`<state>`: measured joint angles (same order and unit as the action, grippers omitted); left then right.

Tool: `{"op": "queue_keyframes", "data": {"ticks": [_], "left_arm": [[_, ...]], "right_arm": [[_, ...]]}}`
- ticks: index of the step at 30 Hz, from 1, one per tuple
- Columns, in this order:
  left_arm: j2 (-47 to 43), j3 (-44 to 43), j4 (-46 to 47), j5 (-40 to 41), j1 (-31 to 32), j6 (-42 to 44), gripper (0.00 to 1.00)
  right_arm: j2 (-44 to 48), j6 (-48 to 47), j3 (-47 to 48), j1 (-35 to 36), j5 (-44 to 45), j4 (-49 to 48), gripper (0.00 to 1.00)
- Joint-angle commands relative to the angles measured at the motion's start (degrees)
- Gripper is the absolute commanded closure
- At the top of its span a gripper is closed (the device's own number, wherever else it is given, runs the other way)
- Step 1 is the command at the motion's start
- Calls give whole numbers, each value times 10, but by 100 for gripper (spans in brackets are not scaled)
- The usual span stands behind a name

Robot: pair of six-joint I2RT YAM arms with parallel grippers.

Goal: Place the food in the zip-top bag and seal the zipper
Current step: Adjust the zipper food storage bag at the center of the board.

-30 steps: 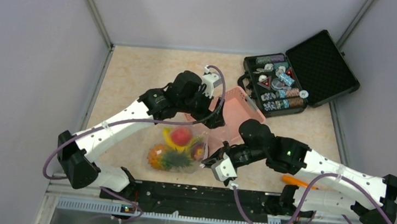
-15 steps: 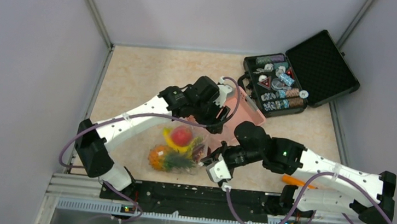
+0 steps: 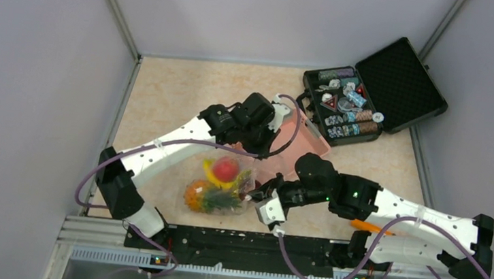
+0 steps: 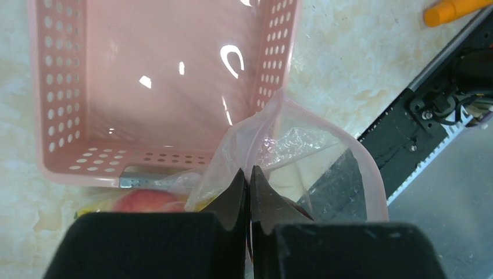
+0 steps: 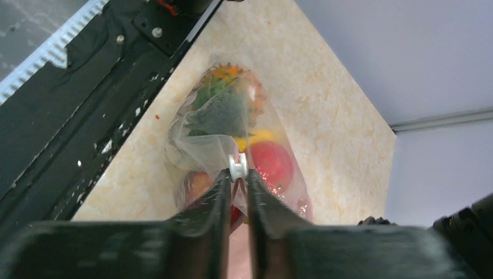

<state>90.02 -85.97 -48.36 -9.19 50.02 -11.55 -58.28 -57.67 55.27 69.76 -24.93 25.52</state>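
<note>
The clear zip-top bag point(image 3: 220, 186) lies on the table with the food inside: a red fruit point(image 3: 225, 169), the yellow banana point(image 3: 209, 173) and the pineapple point(image 3: 199, 195). My left gripper point(image 4: 250, 174) is shut on the film at the bag's mouth, beside the pale-pink zipper point(image 4: 374, 174), close to the pink basket point(image 4: 157, 87). My right gripper point(image 5: 238, 171) is at the bag's right end. Its fingertips press both sides of the zipper's white slider point(image 5: 238, 165). Beyond the slider, the red fruit point(image 5: 271, 163) and the pineapple leaves point(image 5: 221, 113) show through the bag.
The pink basket point(image 3: 302, 141) stands just behind the bag. An open black case point(image 3: 350, 108) of trinkets sits at the back right. An orange stick point(image 3: 371, 226) lies by the right arm. The black base rail point(image 5: 70, 87) borders the table's near edge.
The left arm lowered a little at the bag's mouth and its jaws shut on the film. The right gripper shifted slightly left and its jaws widened a little around the slider.
</note>
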Motion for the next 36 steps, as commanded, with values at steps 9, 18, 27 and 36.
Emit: {"op": "queue_keyframes", "data": {"ticks": [9, 18, 27, 36], "left_arm": [[-152, 30, 130, 185, -56, -42, 100], [-246, 76, 190, 264, -118, -89, 100], [-309, 142, 216, 314, -119, -158, 100], [-349, 137, 166, 348, -121, -133, 100]], "right_arm": [[94, 358, -130, 9, 87, -354, 33], [100, 682, -105, 9, 362, -384, 30], [-29, 700, -77, 135, 663, -432, 34], [-32, 915, -98, 67, 648, -329, 38]]}}
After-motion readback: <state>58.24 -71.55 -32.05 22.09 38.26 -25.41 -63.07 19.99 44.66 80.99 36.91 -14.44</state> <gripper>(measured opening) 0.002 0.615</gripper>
